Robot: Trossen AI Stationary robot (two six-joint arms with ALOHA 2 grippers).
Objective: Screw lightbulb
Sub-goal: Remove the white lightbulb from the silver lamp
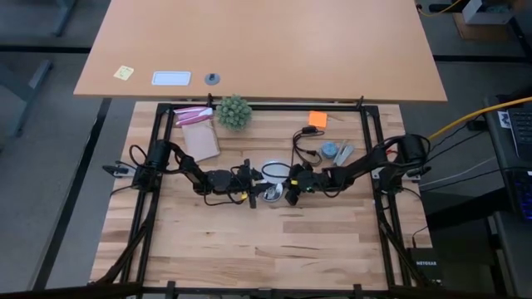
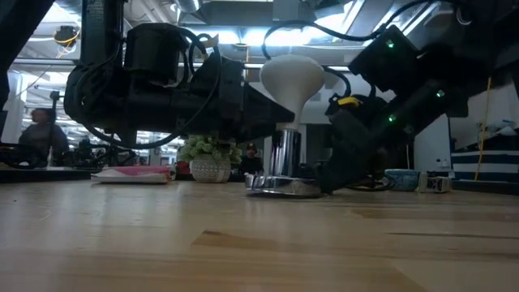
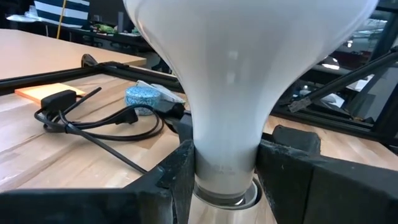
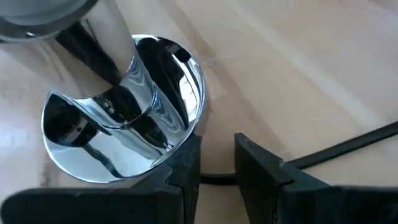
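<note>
While both arms are meeting at the middle of the wooden table [image 1: 249, 249], the left gripper [image 3: 224, 168] is clasping the narrow neck of the lightbulb [image 2: 292, 77], which is standing upright in a chrome socket base [image 2: 282, 185]. From the other side, the right gripper [image 4: 216, 163] is part open beside that base, with a black cord [image 4: 348, 152] lying just beside it.

lightbulb [image 2: 292, 79]: frosted white, wide globe narrowing to a neck
pose: upright, globe up, neck down
place: mid-table, atop a shiny chrome socket base [image 2: 283, 185], neck between dark fingers
</note>
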